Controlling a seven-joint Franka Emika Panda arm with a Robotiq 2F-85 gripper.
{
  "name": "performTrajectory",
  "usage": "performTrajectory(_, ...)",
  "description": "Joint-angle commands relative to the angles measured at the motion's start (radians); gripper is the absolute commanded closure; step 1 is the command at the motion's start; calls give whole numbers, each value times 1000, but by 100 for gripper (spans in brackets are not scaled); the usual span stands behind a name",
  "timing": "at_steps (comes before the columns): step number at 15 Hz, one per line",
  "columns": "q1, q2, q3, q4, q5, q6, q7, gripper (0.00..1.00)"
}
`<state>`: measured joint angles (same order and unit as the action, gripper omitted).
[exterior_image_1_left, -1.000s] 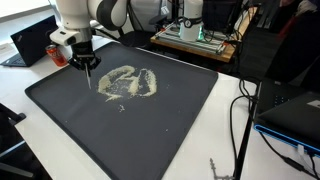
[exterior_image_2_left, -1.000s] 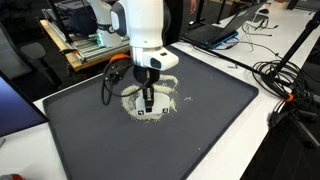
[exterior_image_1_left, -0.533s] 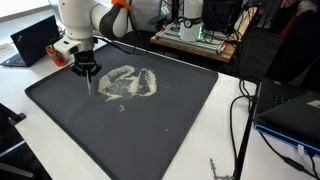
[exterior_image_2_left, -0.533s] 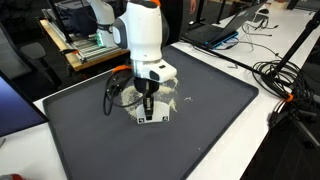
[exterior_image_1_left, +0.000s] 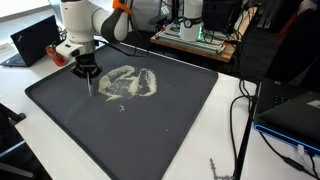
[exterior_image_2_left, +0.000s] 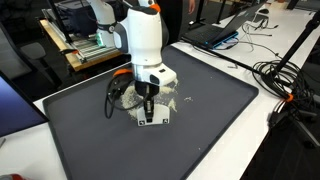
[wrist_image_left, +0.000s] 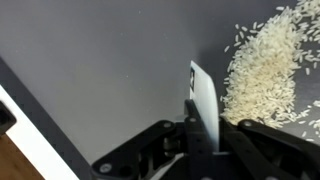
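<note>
Your gripper (wrist_image_left: 200, 138) was clamped together on a thin white card (wrist_image_left: 204, 98), which stood upright between the jaws. The rice (wrist_image_left: 265, 70) lay loose in a flat pile on the dark mat (wrist_image_left: 90, 60), which held nothing else nearby. In the wrist view the pile sat at 2 o'clock from the card, its nearest grains right against the card's face. In an exterior view the card (exterior_image_1_left: 91, 88) stood at 9 o'clock of the rice (exterior_image_1_left: 130, 83), just beside it.
</note>
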<state>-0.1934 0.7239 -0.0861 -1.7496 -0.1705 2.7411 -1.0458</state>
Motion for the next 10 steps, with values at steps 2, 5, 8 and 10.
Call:
performTrajectory(2,5,23,-9,-1,-61,23,43,99)
performTrajectory(5,2,27,-7,-10,-78,27,52,99)
performTrajectory(8,-17,13,15,-29,-64,13,40,99)
performTrajectory(10,-37,3,37,-48,-48,9,28,99)
